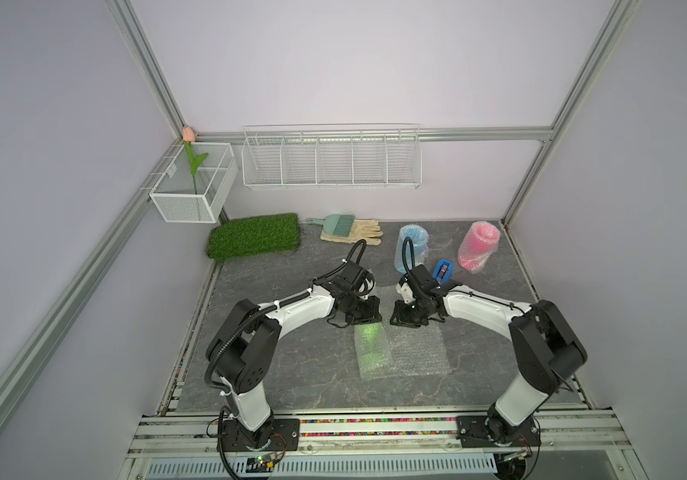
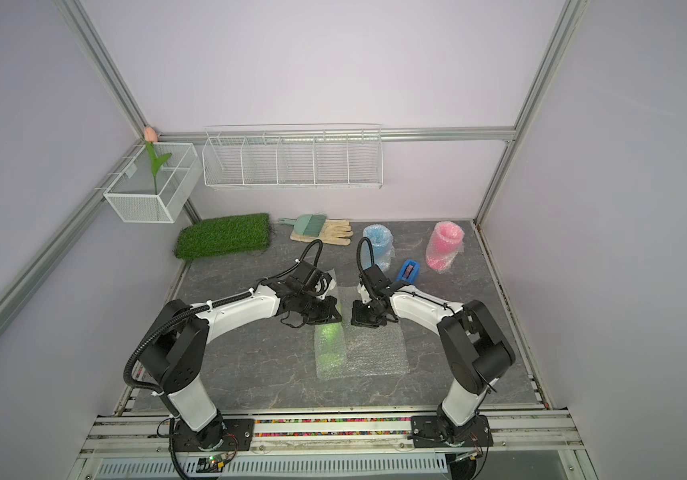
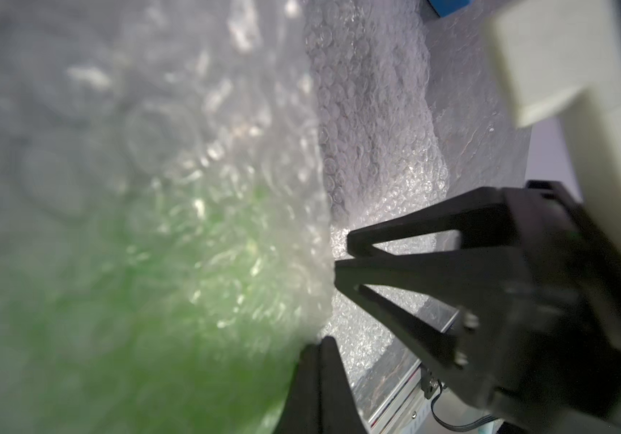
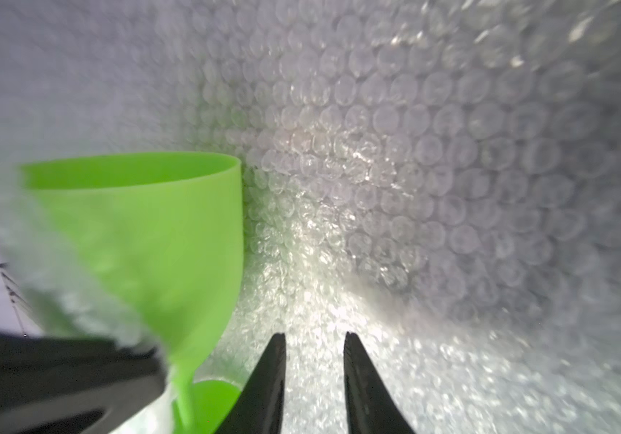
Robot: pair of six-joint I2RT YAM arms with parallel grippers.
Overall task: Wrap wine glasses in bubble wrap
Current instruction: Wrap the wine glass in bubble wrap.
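Pinches a flap of the bubble wrap (image 1: 416, 353) with the left gripper (image 1: 364, 319), clenched tight on the plastic, just by the green goblet's (image 4: 143, 233) bowl end. Drapes that flap over the goblet's left flank, hence only a green glow through the wrap in both top views. Has the goblet on its side on the sheet, long axis running from the rim, nearest both grippers, to the foot, farthest from them, as far as the right wrist view tells. Sets the right gripper (image 4: 314, 338) just right of the goblet's bowl, tips down at bare wrap, jaws slightly apart, nothing visible between them. Leaves the wider, flat share of the sheet right of the goblet. Calls, most likely, for a roll rightward, across that axis, onto the flat share; nearer the goblet's uncovered flank: the right gripper.
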